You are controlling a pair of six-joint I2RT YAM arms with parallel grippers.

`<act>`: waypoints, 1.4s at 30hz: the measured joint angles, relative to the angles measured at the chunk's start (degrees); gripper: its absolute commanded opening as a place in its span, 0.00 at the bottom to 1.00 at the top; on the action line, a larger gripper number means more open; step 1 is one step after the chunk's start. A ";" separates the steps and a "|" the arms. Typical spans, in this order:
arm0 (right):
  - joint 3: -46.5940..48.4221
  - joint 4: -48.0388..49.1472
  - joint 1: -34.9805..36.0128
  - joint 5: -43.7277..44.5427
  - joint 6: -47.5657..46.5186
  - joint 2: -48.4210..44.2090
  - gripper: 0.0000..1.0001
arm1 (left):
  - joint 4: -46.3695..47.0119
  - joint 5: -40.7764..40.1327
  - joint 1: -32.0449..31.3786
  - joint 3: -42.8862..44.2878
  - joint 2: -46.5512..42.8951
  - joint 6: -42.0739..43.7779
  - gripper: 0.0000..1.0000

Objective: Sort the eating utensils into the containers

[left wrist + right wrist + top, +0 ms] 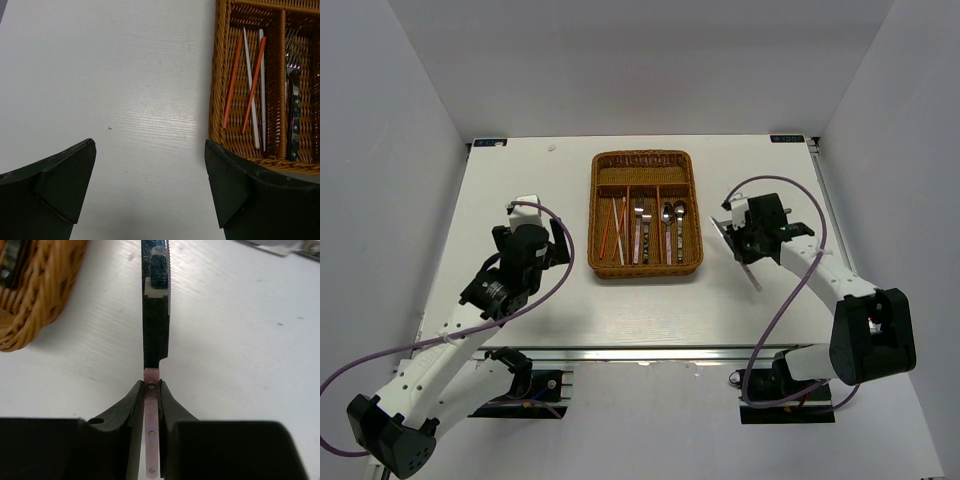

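Utensils (pixel 640 232) mostly lie in the tray (pixel 643 271); beside it, right gripper (pixel 151 388) clamps a pink-handled utensil (pixel 156 325); left gripper (pixel 150 145) gapes empty.

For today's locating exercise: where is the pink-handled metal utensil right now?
The pink-handled metal utensil is clamped edge-on in the right gripper, seen in the right wrist view, just right of the brown woven wicker tray, over the white table.
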 measured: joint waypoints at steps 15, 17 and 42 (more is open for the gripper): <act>30.32 0.59 5.01 0.26 -7.72 18.32 0.00 | -0.11 -0.07 0.00 0.00 0.17 -0.02 0.98; 37.57 1.03 5.77 -0.76 -10.80 24.76 0.00 | -0.09 -0.09 0.00 0.00 0.22 -0.02 0.98; 66.14 17.97 12.57 -9.27 -45.77 57.31 0.11 | -0.26 -0.42 0.02 0.00 4.02 0.00 0.98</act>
